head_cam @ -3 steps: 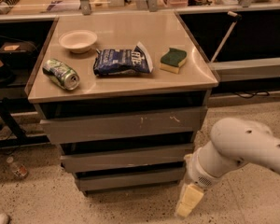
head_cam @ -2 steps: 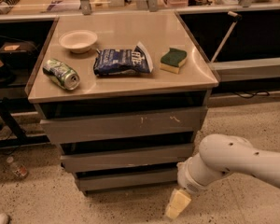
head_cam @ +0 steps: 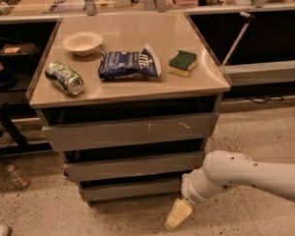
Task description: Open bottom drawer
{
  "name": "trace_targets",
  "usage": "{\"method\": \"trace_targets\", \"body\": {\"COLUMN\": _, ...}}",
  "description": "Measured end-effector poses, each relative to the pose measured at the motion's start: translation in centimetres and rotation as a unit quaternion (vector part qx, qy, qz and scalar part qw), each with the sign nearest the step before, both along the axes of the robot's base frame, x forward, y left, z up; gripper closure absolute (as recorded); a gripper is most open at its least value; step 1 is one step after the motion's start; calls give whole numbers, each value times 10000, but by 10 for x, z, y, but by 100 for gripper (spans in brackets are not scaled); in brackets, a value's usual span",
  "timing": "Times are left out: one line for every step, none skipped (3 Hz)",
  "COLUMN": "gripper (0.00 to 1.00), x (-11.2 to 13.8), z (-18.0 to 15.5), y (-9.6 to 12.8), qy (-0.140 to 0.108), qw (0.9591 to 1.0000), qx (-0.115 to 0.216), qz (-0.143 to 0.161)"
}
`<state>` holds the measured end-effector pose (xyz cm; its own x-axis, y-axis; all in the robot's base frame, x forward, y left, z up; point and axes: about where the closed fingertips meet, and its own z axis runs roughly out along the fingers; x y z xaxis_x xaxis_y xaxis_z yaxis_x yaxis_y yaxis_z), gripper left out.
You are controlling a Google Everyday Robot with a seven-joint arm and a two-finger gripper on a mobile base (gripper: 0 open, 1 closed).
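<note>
The bottom drawer (head_cam: pixel 130 189) is the narrowest of three grey handle-less fronts, lowest in the cabinet under the table top. Its plain slanted front shows; its inside is hidden. Above it sit the mid-width drawer (head_cam: pixel 132 166) and the widest drawer (head_cam: pixel 130 131) with white scratches. My gripper (head_cam: pixel 177 215) hangs from the white arm (head_cam: pixel 236 173) that comes in from the right. It is low near the floor, just below the bottom drawer's right end.
On the table top (head_cam: pixel 211 80) lie a white bowl (head_cam: pixel 81 42), a green can (head_cam: pixel 64 77) on its side, a blue chip bag (head_cam: pixel 130 64) and a green-yellow sponge (head_cam: pixel 182 63). A bottle (head_cam: pixel 18 176) lies on the speckled floor at left. Dark shelving stands at both sides.
The arm has swung left and lower, bringing the gripper closer to the bottom drawer's right end. The drawers have not moved.
</note>
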<state>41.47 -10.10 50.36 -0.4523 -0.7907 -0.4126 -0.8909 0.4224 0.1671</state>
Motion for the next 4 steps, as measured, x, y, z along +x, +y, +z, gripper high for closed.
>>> {"method": "trace_targets", "body": {"gripper": 0, "x": -2, "z": -21, "y": 10, "qy": 148, "qw": 9996, "qx": 176, "qz": 147}}
{"method": "trace_targets", "body": {"gripper": 0, "x": 5, "z": -81, "y": 25, "qy": 248, "qw": 9991, "qx": 267, "qz": 218}}
{"method": "trace_targets", "body": {"gripper": 0, "x": 42, "z": -163, "y": 37, "qy": 101, "qw": 9993, "qx": 345, "qz": 56}}
{"method": "trace_targets", "body": {"gripper": 0, "x": 42, "z": -163, "y": 37, "qy": 101, "qw": 9993, "qx": 345, "qz": 56}}
